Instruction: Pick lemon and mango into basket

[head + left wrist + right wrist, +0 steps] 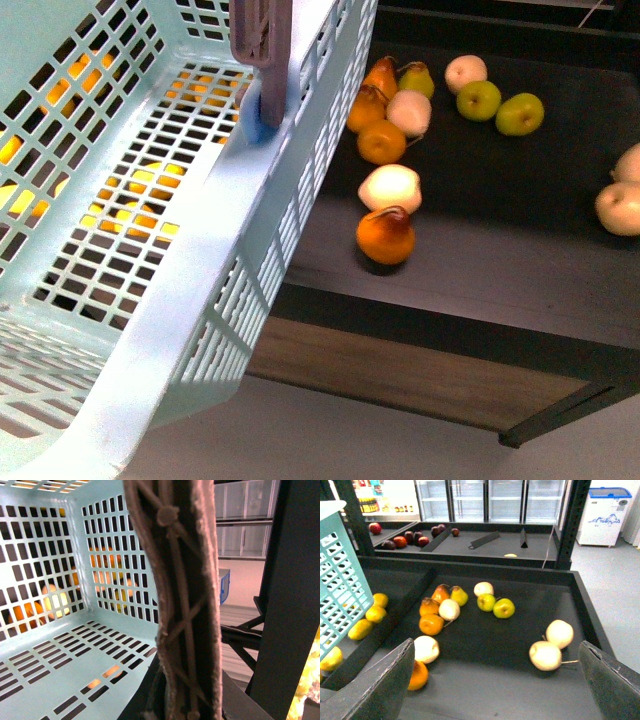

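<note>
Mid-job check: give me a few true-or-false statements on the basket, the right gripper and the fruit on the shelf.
1. The basket has no fruit in it. True: the left wrist view shows its floor bare.
2. The right gripper is carrying a fruit. False: it is open, with nothing between its fingers.
3. Two green apples lie side by side on the dark shelf. True.
4. The basket's handle is blue. False: it is brownish-mauve.
5. Yellow fruits lie in the neighbouring compartment, close to the basket. True, as the right wrist view shows.
</note>
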